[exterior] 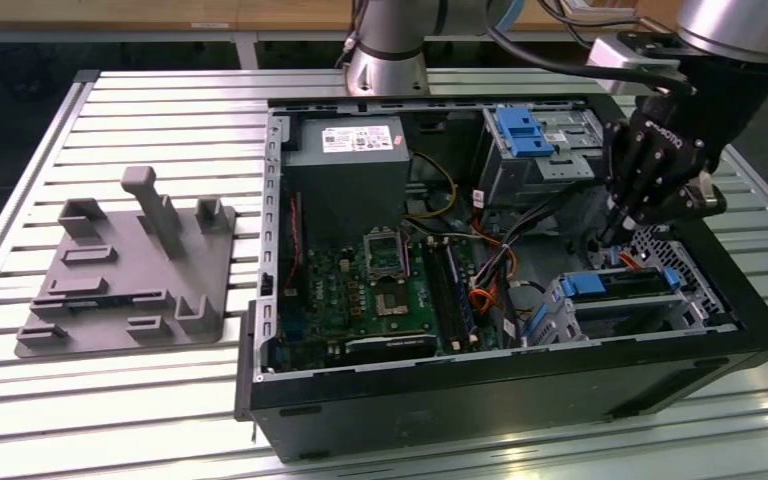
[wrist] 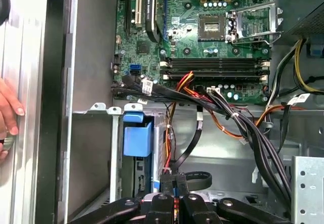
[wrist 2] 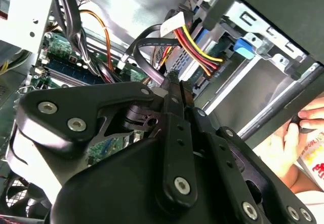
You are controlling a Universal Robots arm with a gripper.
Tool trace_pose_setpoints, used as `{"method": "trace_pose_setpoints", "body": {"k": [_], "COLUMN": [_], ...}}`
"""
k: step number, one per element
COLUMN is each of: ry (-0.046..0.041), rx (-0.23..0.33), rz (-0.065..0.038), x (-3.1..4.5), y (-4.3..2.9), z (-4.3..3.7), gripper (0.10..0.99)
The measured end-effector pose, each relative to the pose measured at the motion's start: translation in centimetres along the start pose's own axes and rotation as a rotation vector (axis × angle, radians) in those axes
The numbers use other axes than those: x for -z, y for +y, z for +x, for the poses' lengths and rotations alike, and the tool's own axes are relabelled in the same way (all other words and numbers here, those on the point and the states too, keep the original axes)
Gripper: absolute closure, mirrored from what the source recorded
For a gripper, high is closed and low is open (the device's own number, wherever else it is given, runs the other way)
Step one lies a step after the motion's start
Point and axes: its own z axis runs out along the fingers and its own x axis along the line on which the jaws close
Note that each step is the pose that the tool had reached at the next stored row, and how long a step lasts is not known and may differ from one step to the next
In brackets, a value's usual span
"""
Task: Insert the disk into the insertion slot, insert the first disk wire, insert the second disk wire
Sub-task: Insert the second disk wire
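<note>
Hand pressed together on a black wire connector, low inside the open PC case on the desk, just behind the disk. We see the disk already seated in the insertion slot, so we judge a wire step in hand. Next calls for squaring the plug to the disk's rear port. A person's hand is outside the case.
</note>
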Motion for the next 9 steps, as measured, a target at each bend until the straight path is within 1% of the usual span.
{"method": "trace_pose_setpoints", "body": {"k": [3, 6, 9], "ry": [-0.0018, -0.0021, -0.0025], "rx": [0.000, 0.001, 0.000], "rz": [-0.002, -0.004, -0.006], "x": [0.20, 0.45, 0.45], "y": [-0.16, -0.18, -0.19], "z": [0.39, 0.87, 1.39], "gripper": [0.945, 0.945, 0.945]}}
